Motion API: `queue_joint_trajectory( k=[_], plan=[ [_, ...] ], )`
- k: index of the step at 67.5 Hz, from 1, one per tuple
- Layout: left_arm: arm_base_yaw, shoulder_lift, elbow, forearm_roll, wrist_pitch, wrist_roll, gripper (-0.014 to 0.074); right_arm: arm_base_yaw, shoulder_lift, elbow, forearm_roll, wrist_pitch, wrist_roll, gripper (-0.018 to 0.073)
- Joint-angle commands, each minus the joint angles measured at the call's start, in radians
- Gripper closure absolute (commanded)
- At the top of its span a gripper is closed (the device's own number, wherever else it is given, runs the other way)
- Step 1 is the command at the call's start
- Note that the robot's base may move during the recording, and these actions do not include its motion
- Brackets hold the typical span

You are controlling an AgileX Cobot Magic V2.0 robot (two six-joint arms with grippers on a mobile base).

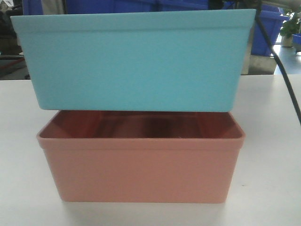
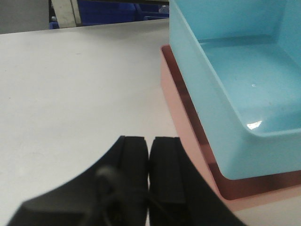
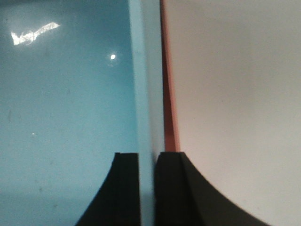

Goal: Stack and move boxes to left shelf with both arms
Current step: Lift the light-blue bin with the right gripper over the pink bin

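So far only the stacking is under way. The blue tub point(image 1: 134, 61) is lined up over the pink tub point(image 1: 141, 169), which stands on the grey tabletop point(image 1: 273, 141) well in from its far edge. From the front, the blue tub's base covers the pink tub's back rim while the pink interior shows below it. From the left wrist, the blue tub is held above the pink rim. It looks still held up rather than lowered in.

The right gripper point(image 3: 146, 157) straddles the blue tub's right wall, one finger inside and one outside, pinching it. The left gripper point(image 2: 149, 143) has its fingers pressed together with nothing between them. It hangs over bare tabletop just beside the pink tub's left side, apart from both tubs.

My reading is that the nesting is still to come, and the blue tub has yet to settle and be let go. After that comes the larger part: both arms need a hold on the stack to carry it to the left shelf, which appears in none of the views. Dark blue crates point(image 1: 268, 28) stand beyond the far edge of the tabletop.
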Motion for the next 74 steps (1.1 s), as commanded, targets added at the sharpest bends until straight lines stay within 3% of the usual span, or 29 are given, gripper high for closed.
queue_joint_trajectory(
  k=[1, 33, 74],
  plan=[
    [-0.008, 0.004, -0.029, -0.003, -0.078, 0.002, 0.0603, -0.002, -0.044, -0.034, 0.020, -0.088, 0.010, 0.0503],
    [-0.008, 0.004, -0.029, -0.003, -0.078, 0.002, 0.0603, -0.002, -0.017, -0.034, 0.007, -0.069, -0.067, 0.0503],
    [-0.008, 0.004, -0.029, -0.019, -0.068, 0.002, 0.0603, -0.002, -0.012, -0.034, 0.005, -0.066, -0.072, 0.0503]
  ],
)
